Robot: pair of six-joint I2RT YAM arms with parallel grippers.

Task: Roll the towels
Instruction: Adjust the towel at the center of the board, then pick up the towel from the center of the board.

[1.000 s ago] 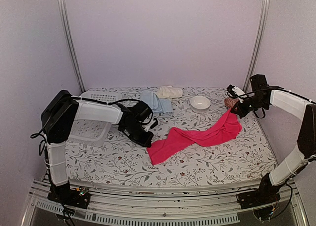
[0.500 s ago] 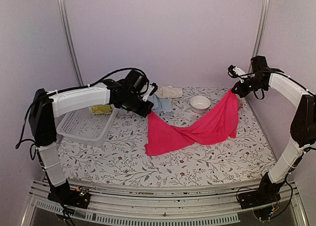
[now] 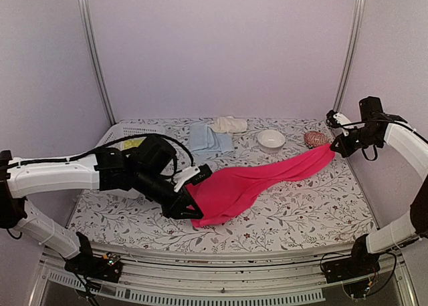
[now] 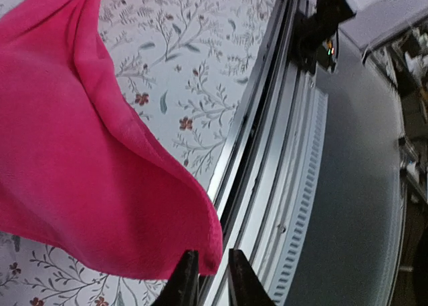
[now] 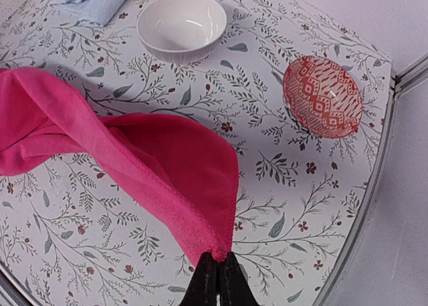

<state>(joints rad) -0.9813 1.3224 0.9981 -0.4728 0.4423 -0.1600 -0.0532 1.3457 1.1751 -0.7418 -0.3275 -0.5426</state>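
Across the floral table [image 3: 301, 219], hot pink towel [image 3: 261, 182] spans arm to arm — right gripper [image 5: 216, 264] clamped on its right corner, raised. Left gripper [image 4: 208, 269] at the near-left corner, jaws a little apart; hold uncertain. Judgement: secure that corner, then lower both evenly, cloth taut, flat before rolling.

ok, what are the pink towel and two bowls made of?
Pink towel: soft matte cloth, maybe microfibre; it drapes in folds, stitched hem. White bowl: glossy, highlights inside; ceramic or plastic. Red bowl: shiny, patterned, with a glint; same doubt.
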